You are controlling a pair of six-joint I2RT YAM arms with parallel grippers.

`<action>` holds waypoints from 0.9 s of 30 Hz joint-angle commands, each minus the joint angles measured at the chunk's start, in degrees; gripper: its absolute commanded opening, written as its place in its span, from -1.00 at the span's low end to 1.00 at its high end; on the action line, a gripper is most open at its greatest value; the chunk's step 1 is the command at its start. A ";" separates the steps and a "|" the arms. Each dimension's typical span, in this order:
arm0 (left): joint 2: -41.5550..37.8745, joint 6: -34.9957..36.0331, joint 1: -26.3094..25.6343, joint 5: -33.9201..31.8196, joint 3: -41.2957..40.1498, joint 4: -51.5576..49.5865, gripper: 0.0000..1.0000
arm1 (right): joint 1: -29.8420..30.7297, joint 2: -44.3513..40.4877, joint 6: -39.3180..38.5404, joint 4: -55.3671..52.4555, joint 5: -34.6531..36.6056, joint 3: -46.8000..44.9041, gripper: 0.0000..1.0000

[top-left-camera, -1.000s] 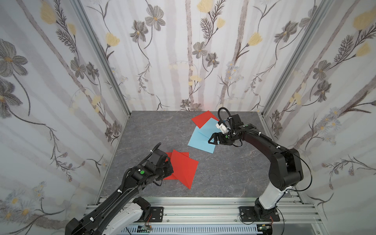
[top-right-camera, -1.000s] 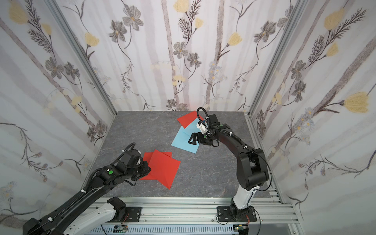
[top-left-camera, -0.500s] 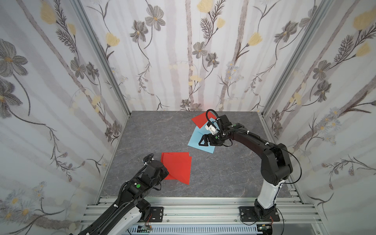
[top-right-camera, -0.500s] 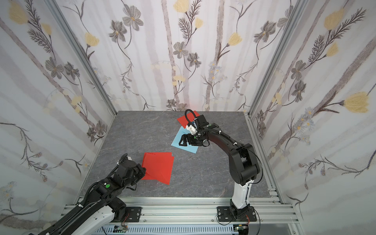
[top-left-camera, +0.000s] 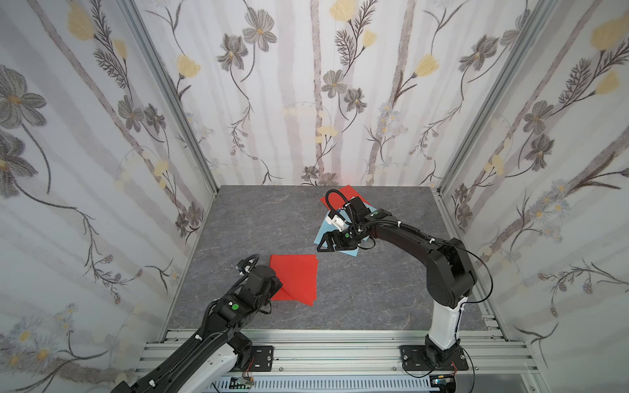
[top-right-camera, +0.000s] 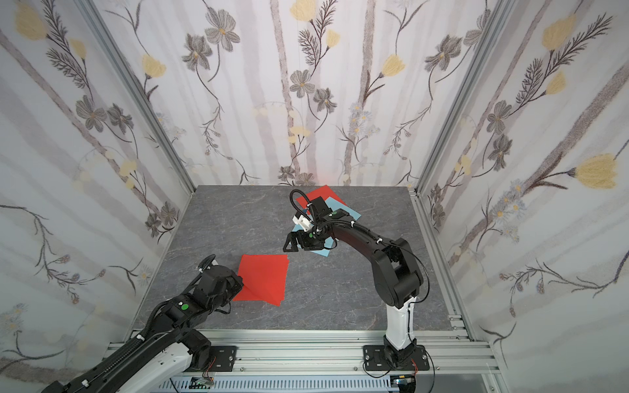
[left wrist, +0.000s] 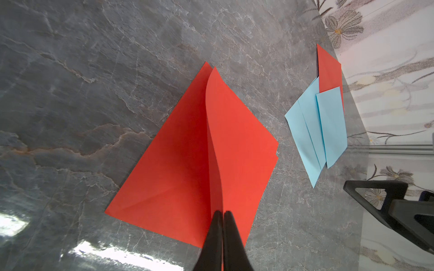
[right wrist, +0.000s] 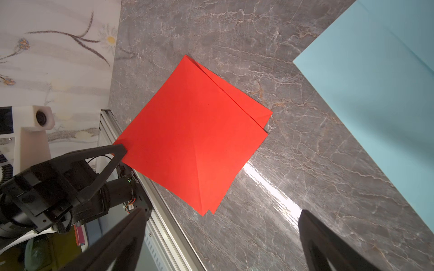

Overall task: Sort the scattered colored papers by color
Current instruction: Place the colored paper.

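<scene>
- Left wall (top-left-camera: 102, 204) side: broad bare stretch of table (top-left-camera: 245, 221), with ample room for setting a pile down and no obstacle noted.
- Left gripper (left wrist: 222, 215): fingers together, clamped on the near corner of the top red sheet (left wrist: 237, 140). Corner raised, sheet bowed into a ridge, remainder resting on the lower red sheet (left wrist: 164, 169).
- Likely fault here: lower sheet dragged along by friction if the top one is pulled flat rather than lifted (thin paper, small pinch). Slip out of the pinch, or a hard crease along the ridge, also possible.
- Red pair at front-centre, near the front rail (top-left-camera: 323, 337): modest margin on the robot's side, with risk of a corner overhanging the table edge if drawn back.
- Between red pair and blue group: narrow strip of bare table, tight for an arm to pass low.
- Right gripper (right wrist: 222, 212): fingers well apart, holding nothing, hovering at the near edge of the blue sheets (left wrist: 314, 126).
- Likely fault here: overlapped blue sheets fanned out or swept apart by a low pass.
- Far red sheet (left wrist: 328, 68): partly tucked under a blue sheet, near the back wall (top-left-camera: 306, 136), not yet sorted. Blue sheet on top likely to shift on extraction, and scant room behind for a finger.
</scene>
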 commanded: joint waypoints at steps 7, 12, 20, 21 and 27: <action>-1.05 -1.03 0.07 -8.42 0.63 -0.37 -1.00 | 4.11 4.40 1.63 -0.09 -4.56 2.83 1.00; 0.52 -2.35 0.08 -8.59 -0.06 1.07 -1.00 | 5.29 5.89 1.86 -0.27 -5.32 4.38 1.00; 4.93 -3.62 0.04 -10.86 2.31 0.74 -1.00 | 5.45 6.36 1.94 -0.20 -5.75 4.21 1.00; 5.65 -3.76 0.03 -10.67 2.32 1.38 -1.00 | 5.59 6.63 1.94 -0.20 -5.85 4.38 1.00; 8.38 -5.72 -0.16 -9.49 2.01 3.38 -1.00 | 6.88 10.71 2.73 -0.18 -7.83 7.42 1.00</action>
